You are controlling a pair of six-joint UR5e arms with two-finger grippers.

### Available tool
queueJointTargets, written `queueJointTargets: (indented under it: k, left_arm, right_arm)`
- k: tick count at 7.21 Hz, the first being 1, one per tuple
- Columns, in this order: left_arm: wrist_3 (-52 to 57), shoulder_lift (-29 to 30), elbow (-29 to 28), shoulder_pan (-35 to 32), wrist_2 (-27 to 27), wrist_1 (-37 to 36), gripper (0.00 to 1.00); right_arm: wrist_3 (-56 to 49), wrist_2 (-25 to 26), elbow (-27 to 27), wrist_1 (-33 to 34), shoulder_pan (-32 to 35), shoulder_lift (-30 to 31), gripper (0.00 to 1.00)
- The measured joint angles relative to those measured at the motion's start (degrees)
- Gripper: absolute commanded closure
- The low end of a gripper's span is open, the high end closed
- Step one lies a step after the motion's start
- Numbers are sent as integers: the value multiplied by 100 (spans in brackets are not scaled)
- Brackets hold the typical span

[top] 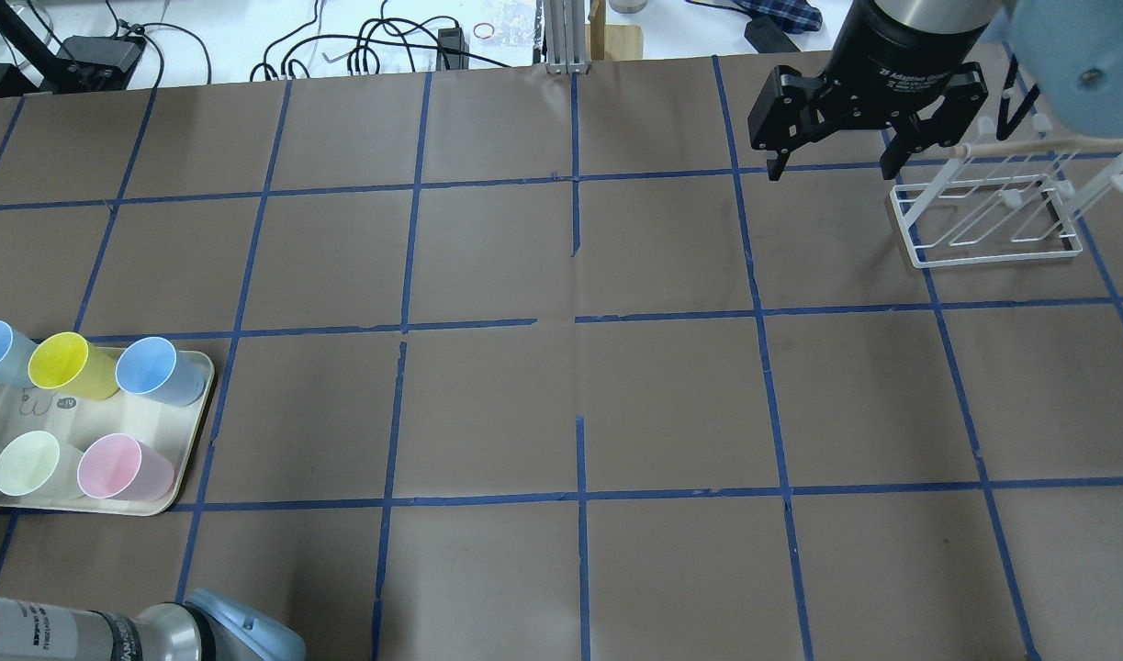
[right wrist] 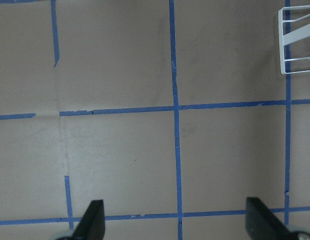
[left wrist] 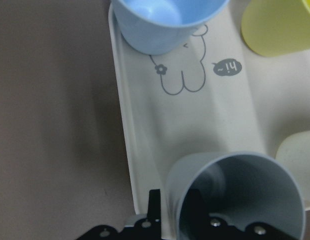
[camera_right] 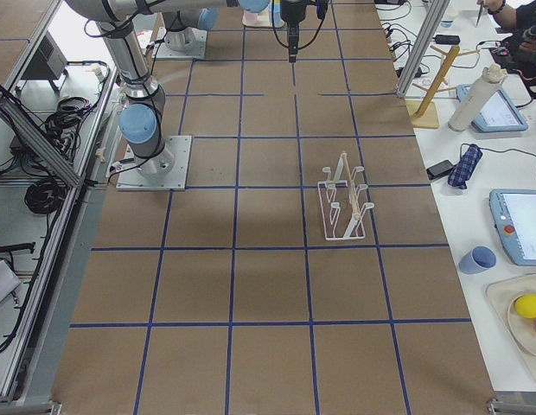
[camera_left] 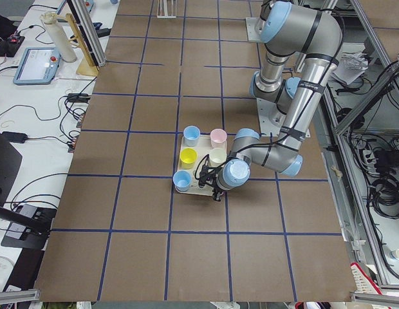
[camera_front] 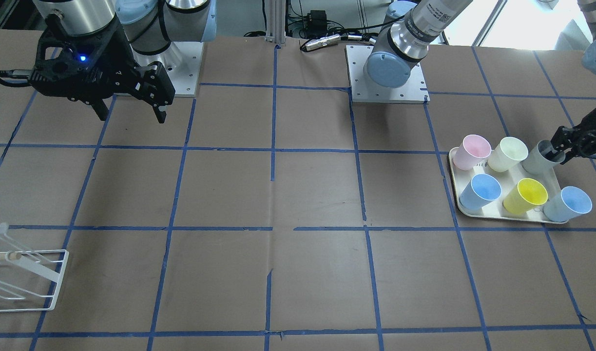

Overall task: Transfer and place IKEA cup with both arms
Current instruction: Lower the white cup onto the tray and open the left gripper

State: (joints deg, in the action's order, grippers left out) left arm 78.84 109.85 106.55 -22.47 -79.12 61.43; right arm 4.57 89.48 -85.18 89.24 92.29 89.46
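The left gripper (camera_front: pixel 560 147) is at the rim of the IKEA cup (camera_front: pixel 539 157), with one finger inside the cup and one outside against its wall; I judge that it is letting go of the wall, but the wrist view cuts off the fingertips, so whether it is already free is not sure. The cup stands on the tray (camera_front: pixel 454 184), at the corner nearest to the robot's outer left side, just beside the cream-green cup (camera_front: pixel 508 153). The step in hand seems to be the release of the cup on the tray. Next, the cup must stay on the tray while the left gripper moves away. The right gripper (top: pixel 835 158) hangs high with its fingers spread apart and nothing between them, near the white rack (top: pixel 986 216). In the overhead view the grey cup is almost cut off at the edge.
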Motion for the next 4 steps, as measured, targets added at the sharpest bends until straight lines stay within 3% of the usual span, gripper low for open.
queueJointTargets:
  k: [1,4]
  left_arm:
    - [-166,-68,-211,-34,-9,316,7]
    - [-1234,-219,-1930,-882,-122,2348,5]
  right_arm:
    - [0,-8,1,3,0,1,0]
    - [0,-18,1,5,0,1,0]
